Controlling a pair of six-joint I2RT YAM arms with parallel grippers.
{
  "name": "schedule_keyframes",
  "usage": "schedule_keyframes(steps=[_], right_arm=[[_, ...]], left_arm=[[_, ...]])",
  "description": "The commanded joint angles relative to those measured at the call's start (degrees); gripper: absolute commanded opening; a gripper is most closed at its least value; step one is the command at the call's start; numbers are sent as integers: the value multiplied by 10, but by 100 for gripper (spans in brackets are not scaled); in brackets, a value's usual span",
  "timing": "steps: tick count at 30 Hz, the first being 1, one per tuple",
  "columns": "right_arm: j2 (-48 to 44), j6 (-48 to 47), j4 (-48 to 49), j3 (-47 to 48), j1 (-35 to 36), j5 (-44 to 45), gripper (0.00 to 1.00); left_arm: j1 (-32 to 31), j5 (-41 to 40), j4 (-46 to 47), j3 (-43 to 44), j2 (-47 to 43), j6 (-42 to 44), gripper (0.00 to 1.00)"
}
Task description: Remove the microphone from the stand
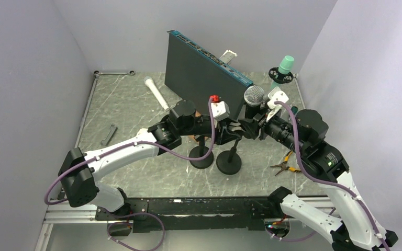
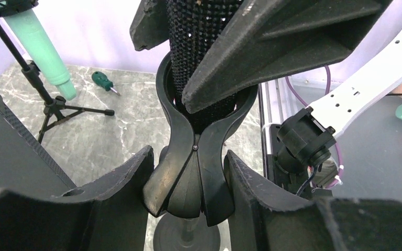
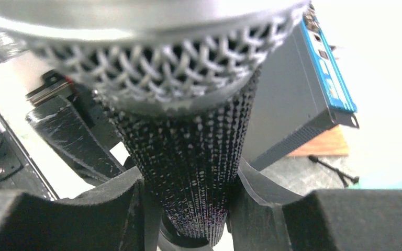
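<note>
The microphone has a silver mesh head (image 1: 254, 95) and a black textured handle (image 3: 188, 157). It stands upright in the black clip (image 2: 193, 172) of a stand with a round base (image 1: 229, 162). My left gripper (image 2: 188, 152) comes in from the left and is shut on the clip's lower wings, below the handle. My right gripper (image 3: 188, 172) comes in from the right and is shut on the microphone's handle just above the clip. The right gripper's fingers (image 2: 272, 36) show above the clip in the left wrist view.
A second round stand base (image 1: 202, 157) sits just left of the first. A dark rack unit with a blue edge (image 1: 199, 70) stands behind. A mint-green object on a small tripod (image 1: 284, 68) is at back right, pliers (image 1: 285, 164) at right, a white tube (image 1: 156, 93) at back left.
</note>
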Motion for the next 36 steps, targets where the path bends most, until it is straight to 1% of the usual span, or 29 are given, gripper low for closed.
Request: schedule_keyframes(steps=[1,4,6,10,14,17,19,24,26,30,32,36], right_arm=[[-15,-61,152,3,0,-160,0],[9,-81,150,4,0,-259,0],[15,-85,164,-6,0,-284,0],[-2,-88,231,-55,0,-280,0],[-9,-69,292,-64,0,-263,0],[-21,-44,359,-72,-1,-247,0],[-24,-33,398,-77,0,-241,0],[-21,-24,466,-95,0,-268,0],[-17,-15,476,-98,-1,-279,0],[-35,6,519,-145,0,-314,0],[-52,8,521,-162,0,-324,0],[-91,11,526,-196,0,-341,0]], left_arm=[[11,-8,-54,16,19,7,0],[11,8,-72,29,29,15,0],[12,13,-74,31,32,17,0],[14,17,-52,13,33,17,0],[14,0,-6,-21,28,14,0],[14,-17,-8,-26,30,17,0],[14,-26,-7,-30,30,38,0],[14,-27,1,-42,28,46,0],[14,-29,-2,-42,29,49,0],[15,-4,-4,-38,27,50,0],[18,13,3,-42,22,50,0],[40,91,-4,-45,22,52,0]])
